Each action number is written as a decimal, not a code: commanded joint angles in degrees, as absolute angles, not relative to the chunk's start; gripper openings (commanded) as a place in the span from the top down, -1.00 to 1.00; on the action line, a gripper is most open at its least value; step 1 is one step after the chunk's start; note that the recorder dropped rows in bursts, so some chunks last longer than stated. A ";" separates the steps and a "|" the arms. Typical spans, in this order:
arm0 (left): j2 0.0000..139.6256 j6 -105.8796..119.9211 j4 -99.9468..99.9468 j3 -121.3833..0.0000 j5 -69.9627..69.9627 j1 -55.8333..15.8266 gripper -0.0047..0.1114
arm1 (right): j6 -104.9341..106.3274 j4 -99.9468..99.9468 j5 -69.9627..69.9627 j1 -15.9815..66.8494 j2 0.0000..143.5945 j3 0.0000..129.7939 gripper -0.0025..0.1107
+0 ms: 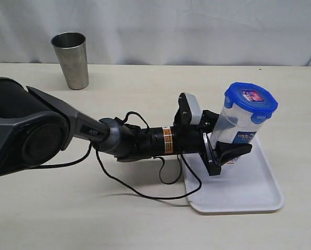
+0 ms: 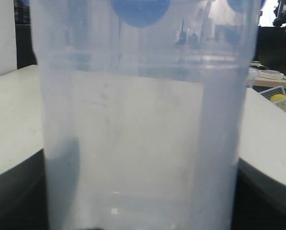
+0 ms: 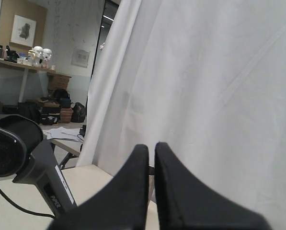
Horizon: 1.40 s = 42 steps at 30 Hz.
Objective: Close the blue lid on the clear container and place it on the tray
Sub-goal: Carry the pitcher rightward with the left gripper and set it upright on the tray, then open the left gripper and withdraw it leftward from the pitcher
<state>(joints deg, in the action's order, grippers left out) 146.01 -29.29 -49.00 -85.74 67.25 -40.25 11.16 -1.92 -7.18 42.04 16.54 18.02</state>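
Note:
The clear container (image 1: pixel 232 124) leans slightly over the back part of the white tray (image 1: pixel 249 194), and I cannot tell whether its base touches. The blue lid (image 1: pixel 251 102) sits on its top with the flaps down. My left gripper (image 1: pixel 224 149) is shut on the container's lower body, a black finger on each side by the printed label. In the left wrist view the container's wall (image 2: pixel 143 143) fills the picture, with a blue lid flap (image 2: pixel 140 8) above. My right gripper (image 3: pixel 151 149) is shut on nothing, raised and facing a white curtain; the exterior view does not show it.
A grey steel tumbler (image 1: pixel 71 60) stands upright at the back left of the table. The left arm's black cable (image 1: pixel 145 194) loops on the table beside the tray's left edge. A white curtain (image 1: pixel 197 26) hangs behind the table.

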 commanded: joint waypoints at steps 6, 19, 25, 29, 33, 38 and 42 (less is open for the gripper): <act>147.08 -29.32 -49.13 -86.87 67.37 -40.38 0.92 | 11.14 -1.93 -7.48 41.95 16.24 17.79 0.87; 147.08 -29.71 -48.88 -87.00 63.26 -40.38 -0.32 | 11.14 -1.93 -7.48 41.95 16.24 17.81 0.87; 146.97 -29.83 -49.52 -87.00 60.60 -39.71 -0.78 | 11.14 -1.93 -7.84 41.95 16.24 17.19 0.87; 146.79 -31.02 -54.55 -87.00 61.44 -38.14 -0.78 | 11.14 -1.93 -7.84 41.95 16.24 17.19 0.87; 146.84 -31.56 -60.11 -87.00 63.78 -36.49 -0.78 | 11.14 -1.93 -7.84 41.95 16.24 17.19 0.87; 146.84 -31.89 -64.57 -87.00 65.76 -34.63 -0.78 | 11.14 -1.93 -7.84 41.95 16.24 17.19 0.87; 146.84 -32.01 -67.89 -87.00 66.47 -34.04 -0.78 | 11.14 -1.93 -7.84 41.95 16.24 17.19 0.87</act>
